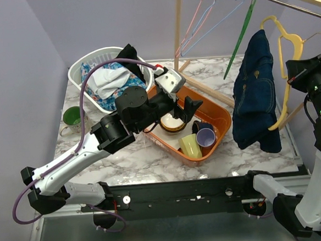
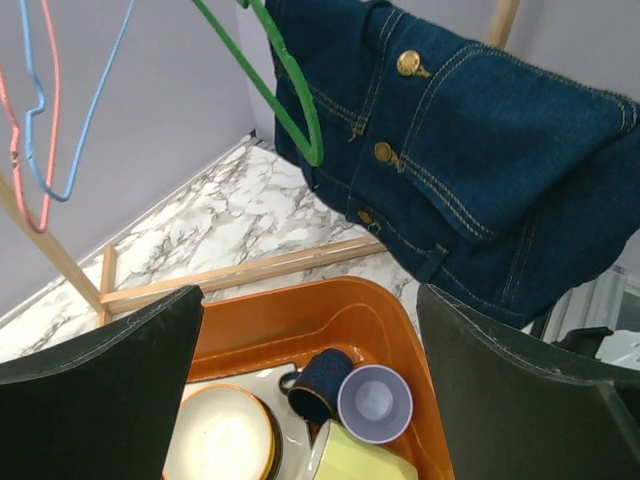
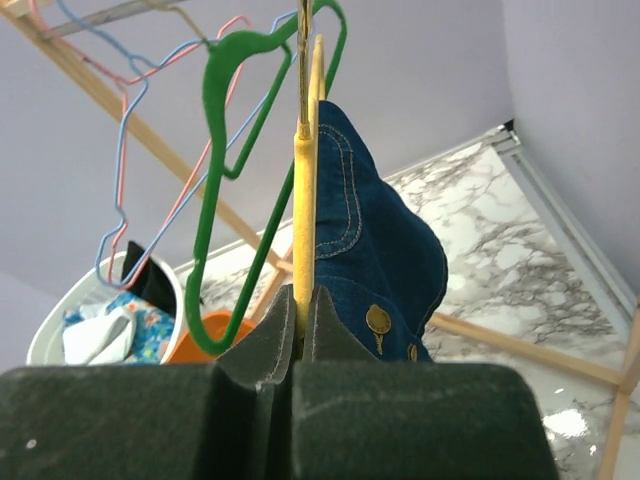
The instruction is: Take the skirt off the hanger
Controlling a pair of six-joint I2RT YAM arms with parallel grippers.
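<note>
The dark-blue denim skirt [image 1: 255,92], brass-buttoned, drapes limply over the yellow hanger [image 1: 281,57], just right of the orange tub [image 1: 219,114]. The hanger hangs steeply tilted, one arm poking out beside the skirt.

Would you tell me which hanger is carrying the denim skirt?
The yellow hanger, pinched in the right tool; the green hanger, blue hanger and pink hanger hang bare.

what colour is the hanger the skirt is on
The hanger is yellow, clearest in the right wrist view.

The top view looks down on the tabletop [image 1: 138,155]; both wrist views closely face the denim skirt [image 2: 480,150], which all three share.
</note>
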